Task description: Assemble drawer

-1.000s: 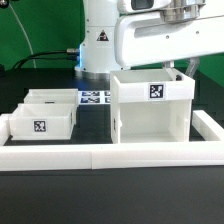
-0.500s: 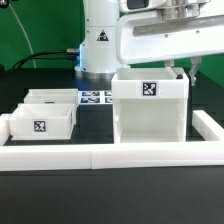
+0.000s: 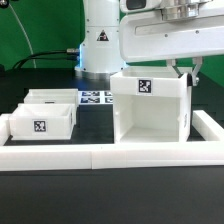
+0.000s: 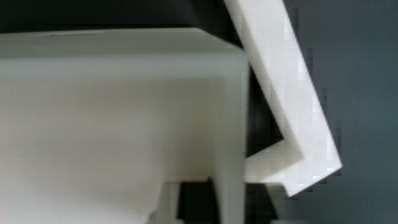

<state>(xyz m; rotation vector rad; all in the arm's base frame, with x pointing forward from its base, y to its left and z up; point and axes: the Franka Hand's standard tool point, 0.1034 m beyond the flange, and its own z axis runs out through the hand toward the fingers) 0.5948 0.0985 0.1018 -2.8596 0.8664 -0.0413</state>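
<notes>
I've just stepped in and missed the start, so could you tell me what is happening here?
The arm's gripper is clamped on a side wall of the case, which stands behind the rail. The front tray and back tray sit loose at the exterior view's left, not yet inserted.

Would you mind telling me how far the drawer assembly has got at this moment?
Nothing looks joined yet. In hand: the gripper grips the upper rim of the box case, which stands slightly turned; its open front shows no tray inside. Left: the front tray and the rear tray, both lying apart at the exterior view's left, must go into the case.
</notes>
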